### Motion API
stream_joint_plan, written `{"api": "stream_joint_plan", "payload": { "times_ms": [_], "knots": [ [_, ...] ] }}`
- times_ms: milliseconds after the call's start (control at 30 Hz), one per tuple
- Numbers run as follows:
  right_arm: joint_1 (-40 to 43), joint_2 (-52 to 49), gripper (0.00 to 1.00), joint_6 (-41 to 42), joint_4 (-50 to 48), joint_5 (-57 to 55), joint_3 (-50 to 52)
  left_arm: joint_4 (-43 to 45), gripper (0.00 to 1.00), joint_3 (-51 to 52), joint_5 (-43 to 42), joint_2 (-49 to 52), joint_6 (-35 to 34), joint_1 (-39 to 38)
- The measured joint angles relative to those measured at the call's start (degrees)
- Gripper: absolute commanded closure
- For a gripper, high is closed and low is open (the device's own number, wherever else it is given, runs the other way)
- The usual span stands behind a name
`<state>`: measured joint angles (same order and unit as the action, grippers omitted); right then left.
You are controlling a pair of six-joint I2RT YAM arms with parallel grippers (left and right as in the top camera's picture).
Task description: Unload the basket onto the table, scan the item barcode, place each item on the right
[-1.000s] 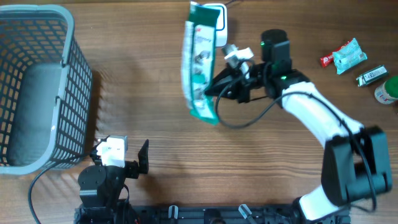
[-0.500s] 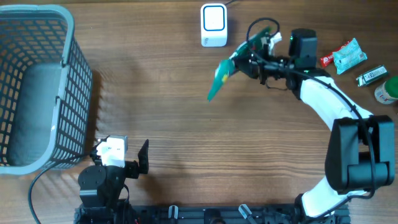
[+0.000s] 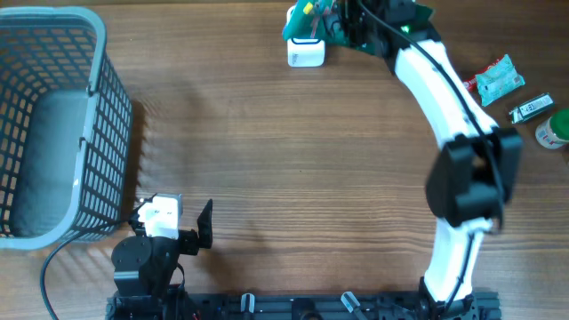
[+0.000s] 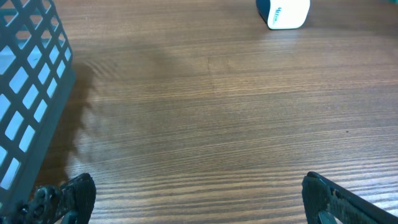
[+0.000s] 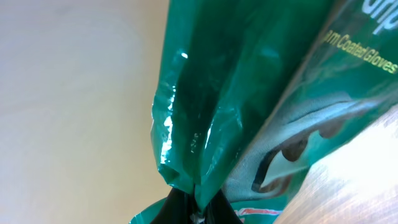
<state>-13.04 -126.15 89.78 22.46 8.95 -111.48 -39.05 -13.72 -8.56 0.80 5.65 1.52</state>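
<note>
Overhead: the right gripper has swung in the last second from mid-table to the far edge, carrying the green packet. The packet now hangs over the white scanner, just past the fingertips. The left gripper is parked beside the basket, unmoved. Left wrist: jaws spread wide with nothing between them, and the scanner sits well ahead of them. Right wrist: jaws pinched tight on a gathered fold of the packet, whose film fills much of the view — no barcode visible. Judgement — the packet has reached the scanning spot, but whether its code faces the window is unconfirmed.
</note>
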Motion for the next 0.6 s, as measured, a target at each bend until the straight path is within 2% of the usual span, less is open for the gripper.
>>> {"api": "stream_joint_plan", "payload": {
  "times_ms": [100, 200, 600],
  "knots": [
    [0.07, -8.11, 0.95, 0.00, 2.93, -1.16, -7.41, 0.00, 0.00, 0.00, 0.00, 0.00, -0.02, 0.00],
    [0.07, -12.11, 0.95, 0.42, 3.74, -1.90, -9.31, 0.02, 0.00, 0.00, 0.00, 0.00, -0.02, 0.00],
    [0.04, -12.61, 0.95, 2.38, 1.79, -7.45, -11.04, 0.00, 0.00, 0.00, 0.00, 0.00, -0.02, 0.00]
  ]
}}
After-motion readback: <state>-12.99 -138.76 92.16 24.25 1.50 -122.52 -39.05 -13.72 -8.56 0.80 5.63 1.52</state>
